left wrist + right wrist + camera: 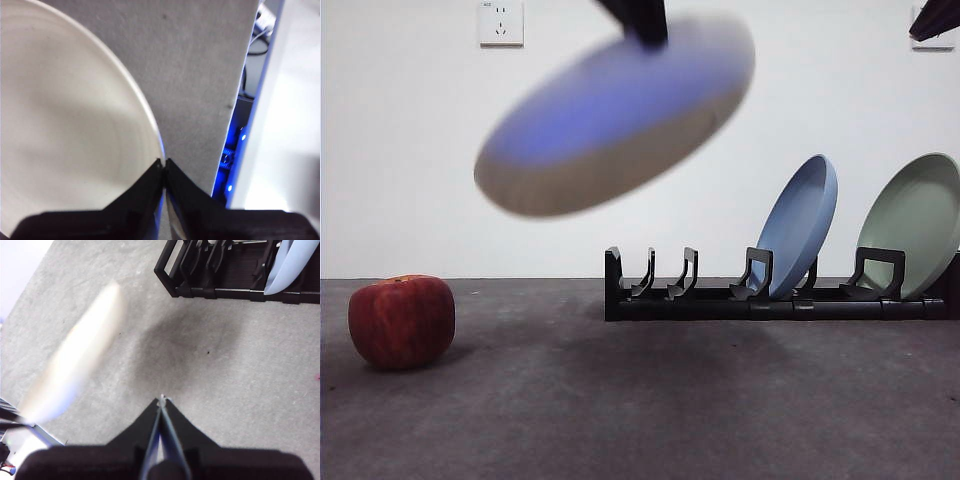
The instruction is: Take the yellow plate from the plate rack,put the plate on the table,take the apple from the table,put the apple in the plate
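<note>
The yellow plate (620,115) hangs tilted and motion-blurred in the air, above the table (650,410) and left of the plate rack (720,302). My left gripper (642,28) holds it from above, its jaws shut on the plate's rim (163,162). The left wrist view shows the cream plate (65,130) close up. In the right wrist view the plate (75,365) is a pale blur. The red apple (402,320) rests on the table at the far left. My right gripper (162,399) is shut on nothing, high above the table, a black tip at the corner (932,22).
A blue plate (800,225) and a pale green plate (915,225) lean in the rack's right slots. The rack's left prongs (665,275) hold nothing. A white wall with a socket (501,22) stands behind the table.
</note>
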`<control>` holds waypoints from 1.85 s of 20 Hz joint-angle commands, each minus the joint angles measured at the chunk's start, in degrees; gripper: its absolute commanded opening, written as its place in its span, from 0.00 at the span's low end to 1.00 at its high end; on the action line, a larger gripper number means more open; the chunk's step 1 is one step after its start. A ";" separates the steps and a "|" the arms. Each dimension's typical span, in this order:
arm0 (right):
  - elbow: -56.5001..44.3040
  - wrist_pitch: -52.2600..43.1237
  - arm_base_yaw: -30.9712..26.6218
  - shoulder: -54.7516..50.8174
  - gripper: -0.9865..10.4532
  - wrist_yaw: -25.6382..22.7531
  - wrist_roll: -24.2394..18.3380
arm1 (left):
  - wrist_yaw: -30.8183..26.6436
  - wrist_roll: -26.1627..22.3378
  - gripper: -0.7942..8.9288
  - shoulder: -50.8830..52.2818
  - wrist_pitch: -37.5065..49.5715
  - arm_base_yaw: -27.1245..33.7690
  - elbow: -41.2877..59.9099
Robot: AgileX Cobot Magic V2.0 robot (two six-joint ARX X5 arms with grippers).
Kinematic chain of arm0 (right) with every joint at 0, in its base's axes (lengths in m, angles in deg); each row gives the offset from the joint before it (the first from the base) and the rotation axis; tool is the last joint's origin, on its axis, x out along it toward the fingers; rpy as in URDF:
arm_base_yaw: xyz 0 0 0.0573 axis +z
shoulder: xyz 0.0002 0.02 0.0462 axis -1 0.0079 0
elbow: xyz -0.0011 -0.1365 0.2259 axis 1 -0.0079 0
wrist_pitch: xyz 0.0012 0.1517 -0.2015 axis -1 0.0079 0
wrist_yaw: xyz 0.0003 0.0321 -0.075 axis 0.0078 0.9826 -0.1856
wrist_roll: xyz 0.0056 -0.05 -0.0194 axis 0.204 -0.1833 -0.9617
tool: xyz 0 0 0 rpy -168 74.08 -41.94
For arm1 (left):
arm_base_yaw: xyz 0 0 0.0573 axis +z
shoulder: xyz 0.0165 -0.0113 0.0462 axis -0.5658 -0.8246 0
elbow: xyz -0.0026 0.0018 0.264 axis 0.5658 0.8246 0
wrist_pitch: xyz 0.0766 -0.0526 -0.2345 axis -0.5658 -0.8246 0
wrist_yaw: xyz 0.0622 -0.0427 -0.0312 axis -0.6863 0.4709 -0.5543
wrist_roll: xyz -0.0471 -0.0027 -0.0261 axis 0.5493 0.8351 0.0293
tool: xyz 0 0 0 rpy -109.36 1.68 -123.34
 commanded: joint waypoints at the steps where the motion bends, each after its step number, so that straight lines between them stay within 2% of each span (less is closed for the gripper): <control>1: 0.17 -0.33 0.07 0.09 0.09 0.13 -0.68 | -3.02 1.27 0.07 -1.25 1.77 -1.51 4.15; 4: 0.17 -0.31 0.07 0.09 0.09 0.15 -0.68 | -6.08 1.88 0.07 -3.52 3.91 -3.13 8.13; 6: 0.17 -0.22 0.07 0.09 0.09 0.15 -0.66 | -7.30 1.97 0.07 -6.73 2.21 -4.35 8.37; 9: 0.17 -0.20 0.07 0.09 0.09 0.15 -0.68 | -12.28 2.08 0.07 -11.21 2.82 -5.92 8.37; 17: 0.17 -0.07 0.07 0.09 0.09 0.15 -0.83 | -12.61 2.14 0.07 -18.91 3.72 -7.19 8.39; 18: 0.17 -0.09 0.07 0.09 0.09 0.15 -0.98 | -12.59 2.36 0.11 -18.91 3.93 -7.19 8.39; 19: 0.17 -0.13 0.07 0.09 0.09 0.13 -1.09 | -12.52 2.36 0.24 -18.91 4.20 -7.19 8.39; 21: 0.17 -0.11 0.07 0.09 0.09 0.13 -1.09 | -12.61 2.54 0.55 -18.91 4.48 -6.99 8.39; 22: 0.17 -0.13 0.07 0.09 0.09 0.13 -1.09 | -12.59 3.13 0.65 -18.91 4.70 -6.91 8.39; 24: 0.17 -0.13 0.07 0.09 0.09 0.13 -1.09 | -12.55 3.93 0.70 -18.88 4.57 -6.93 8.17; 26: 0.17 -0.15 0.07 0.09 0.09 0.13 -1.09 | -10.97 4.52 0.70 -18.40 3.96 -6.95 7.50; 30: 0.17 -0.79 0.07 0.13 0.09 0.13 -1.05 | -3.23 6.64 0.70 -12.07 3.43 -7.30 6.64; 34: 0.17 -1.55 0.11 0.50 0.09 0.15 -0.35 | -2.05 12.41 0.68 -0.33 2.60 -7.32 6.64; 35: 0.17 -1.86 0.61 0.87 0.09 0.13 -0.35 | -2.05 13.64 0.58 3.21 2.32 -7.32 6.64; 36: 0.20 -1.90 1.77 1.18 0.09 0.13 -0.24 | -2.05 14.53 0.44 6.69 1.97 -7.32 6.64; 37: 0.20 -2.32 3.63 1.88 0.09 -0.33 0.90 | -2.05 15.32 0.23 10.56 1.57 -7.30 6.64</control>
